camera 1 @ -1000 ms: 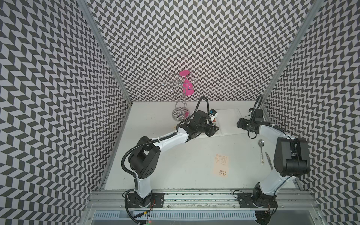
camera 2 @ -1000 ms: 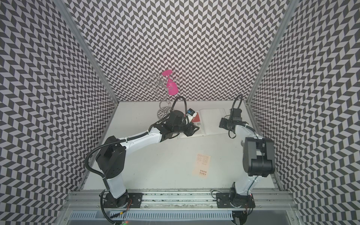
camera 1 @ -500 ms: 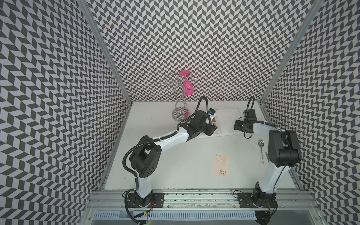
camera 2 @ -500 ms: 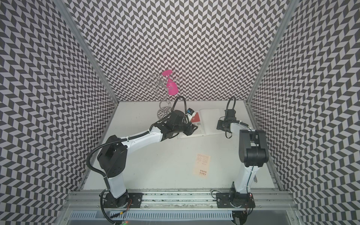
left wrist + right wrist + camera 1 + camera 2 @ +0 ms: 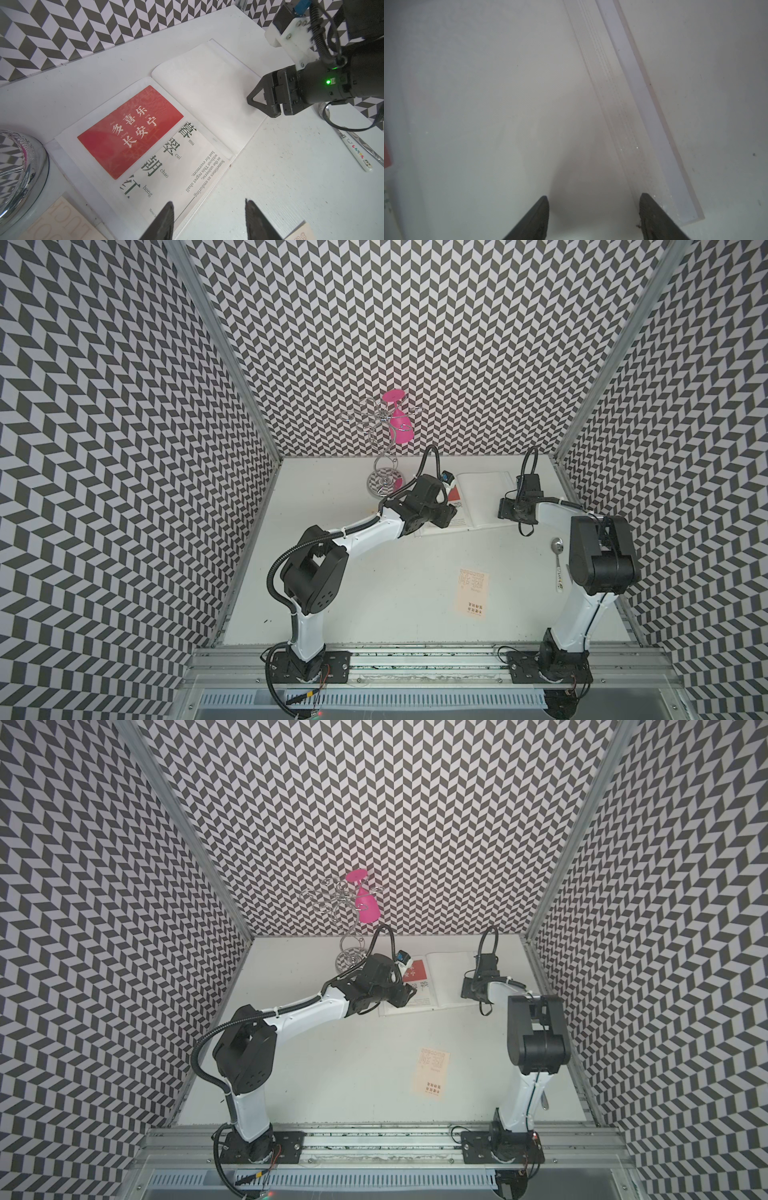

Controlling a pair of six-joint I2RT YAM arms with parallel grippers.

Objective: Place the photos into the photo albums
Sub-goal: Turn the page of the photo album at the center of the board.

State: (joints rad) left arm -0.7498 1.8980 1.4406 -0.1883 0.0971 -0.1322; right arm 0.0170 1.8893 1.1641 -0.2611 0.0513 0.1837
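Currently: thin white photo album (image 5: pixel 482 497) (image 5: pixel 449 977) lies open on the white table (image 5: pixel 374 593), at the far edge toward the far right corner.

Left page holds a red card with white characters (image 5: pixel 131 131) (image 5: pixel 415 971). Just beside it, on the same page, is a white card with dark green characters (image 5: pixel 170 166). Right page (image 5: pixel 207 83) is blank.

Peach card with red print (image 5: pixel 473 593) (image 5: pixel 432 1073) lies flat on the bare table, well apart from the album, nearer the front edge, right of centre. The left wrist view shows part of one more cream card (image 5: pixel 62 224) (image 5: pixel 299 232), cut off by the frame.

Left gripper (image 5: pixel 208 204): over the album's near edge, jaws moderately apart, nothing between them.

Right gripper (image 5: pixel 592 199) (image 5: pixel 261 104): low over the outer edge of the blank page, jaws apart, holding nothing. Contact with the page cannot be told.

Other items: chrome wire glass rack (image 5: pixel 384 472) with a pink glass (image 5: pixel 401 427) at the far edge; metal spoon (image 5: pixel 558 564) along the right edge.
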